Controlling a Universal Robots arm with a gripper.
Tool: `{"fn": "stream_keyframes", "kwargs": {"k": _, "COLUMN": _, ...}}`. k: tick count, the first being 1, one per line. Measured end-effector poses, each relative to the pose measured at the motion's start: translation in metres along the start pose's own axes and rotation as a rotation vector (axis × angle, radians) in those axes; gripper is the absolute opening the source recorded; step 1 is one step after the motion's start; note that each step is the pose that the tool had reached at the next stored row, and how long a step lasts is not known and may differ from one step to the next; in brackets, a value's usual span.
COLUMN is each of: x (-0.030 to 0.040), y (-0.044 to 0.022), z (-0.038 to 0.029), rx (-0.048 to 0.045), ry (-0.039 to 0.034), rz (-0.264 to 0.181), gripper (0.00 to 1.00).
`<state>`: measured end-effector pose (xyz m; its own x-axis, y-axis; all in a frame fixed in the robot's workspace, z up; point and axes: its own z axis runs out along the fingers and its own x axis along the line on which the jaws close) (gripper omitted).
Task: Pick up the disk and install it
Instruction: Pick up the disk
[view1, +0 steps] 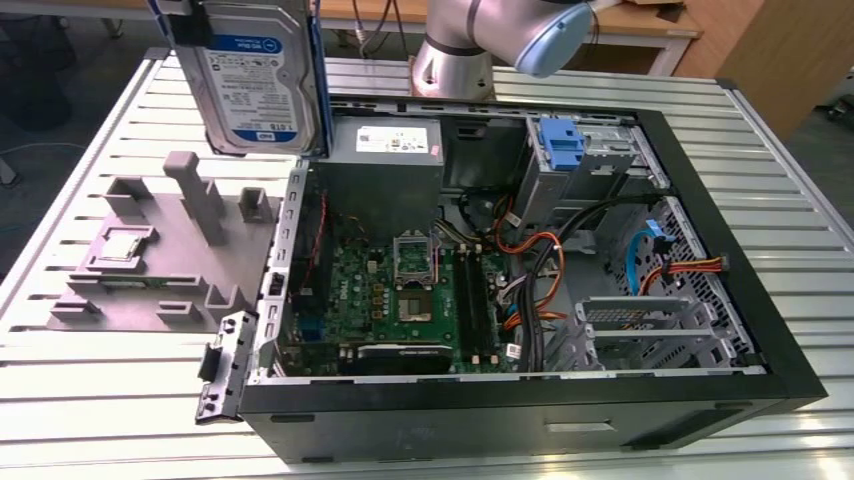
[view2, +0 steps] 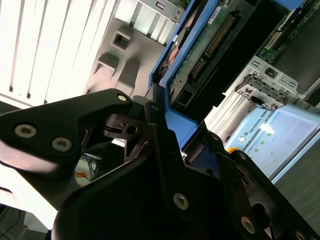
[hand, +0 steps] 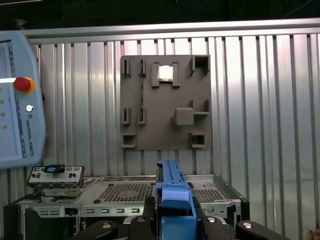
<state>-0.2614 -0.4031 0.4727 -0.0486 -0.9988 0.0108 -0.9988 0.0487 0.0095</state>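
One flat, rectangular, silver-grey disk (view1: 247, 75) with a blue-and-white label hangs upright at the upper left of the exterior view. It is above the left wall of the open black computer case (view1: 747, 330) and apart from the grey moulded fixture plate (view1: 134, 270). In the first wrist view the black two-finger gripper (hand: 174, 220) is clamped narrow on the disk's blue plastic rail. Judged handling: rigid, moderately heavy, shock-sensitive, with smooth and probably slippery metal faces. Take hold across the edge rails, never on the green circuit board (view2: 210, 45). A perforated silver drive cage (view1: 641, 330) sits at lower right inside the case.
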Motion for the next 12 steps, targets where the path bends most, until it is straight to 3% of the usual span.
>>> {"fn": "stream_keyframes", "kwargs": {"k": 5, "x": 0.0017, "y": -0.0024, "z": 0.0002, "rx": -0.0001, "ry": 0.0001, "rz": 0.0, "gripper": 0.36}}
{"fn": "stream_keyframes", "kwargs": {"k": 12, "x": 0.0011, "y": -0.0168, "z": 0.0001, "rx": -0.0001, "ry": 0.0001, "rz": 0.0, "gripper": 0.36}}
